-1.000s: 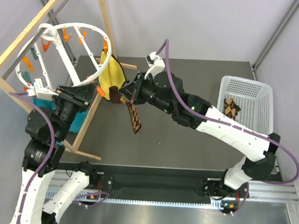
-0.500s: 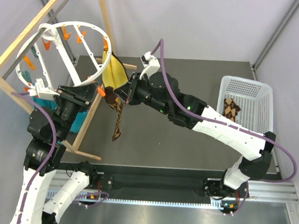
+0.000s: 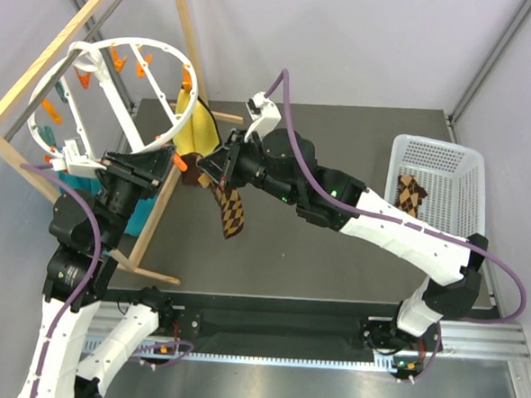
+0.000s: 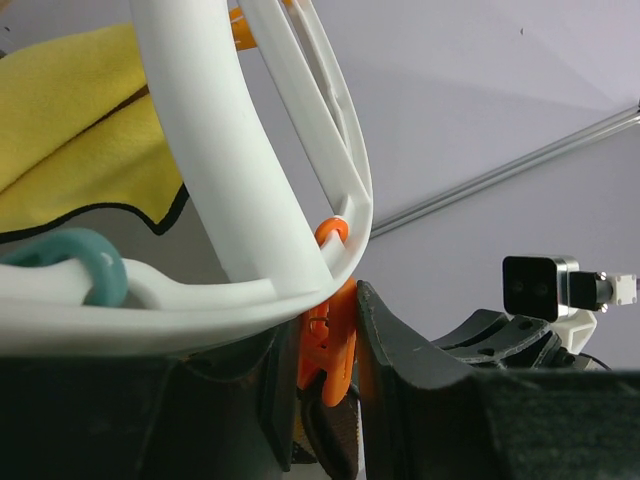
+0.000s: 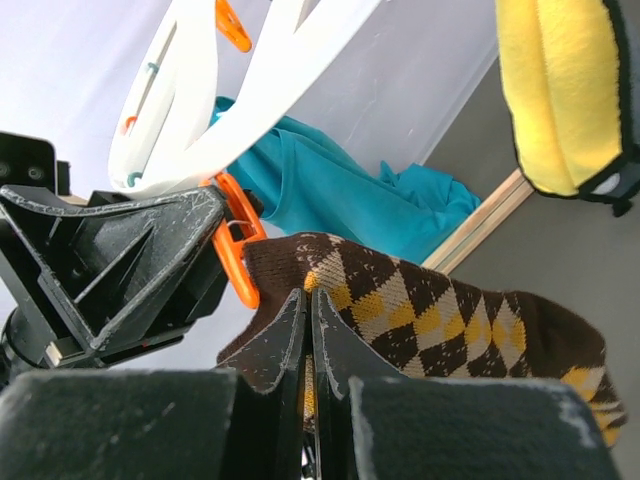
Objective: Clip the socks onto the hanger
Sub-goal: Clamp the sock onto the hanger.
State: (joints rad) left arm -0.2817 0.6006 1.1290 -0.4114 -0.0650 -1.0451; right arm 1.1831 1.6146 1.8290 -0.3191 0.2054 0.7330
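Overhead and wrist views. The left end effector (image 3: 170, 163) (image 4: 330, 335) is clenched on a small orange plastic clip (image 4: 328, 350) (image 5: 236, 252) hanging from the rim of the large white plastic ring hanger (image 3: 147, 43) (image 4: 215, 170). The hanger hangs inside the wooden frame rack (image 3: 182, 33). The right end effector (image 3: 209, 170) (image 5: 308, 312) is pinched tight on the dark cuff end of a long brown-and-tan argyle sock (image 3: 232, 213) (image 5: 430, 315). The cuff is held just beside the clip, and the rest of the sock dangles above the dark tabletop (image 3: 334, 257). A second argyle sock (image 3: 411, 193) lies in the white mesh basket (image 3: 470, 171) at far right. A plain yellow cloth (image 3: 196, 127) (image 5: 560, 90) and a plain teal cloth (image 5: 340, 190) hang nearby.
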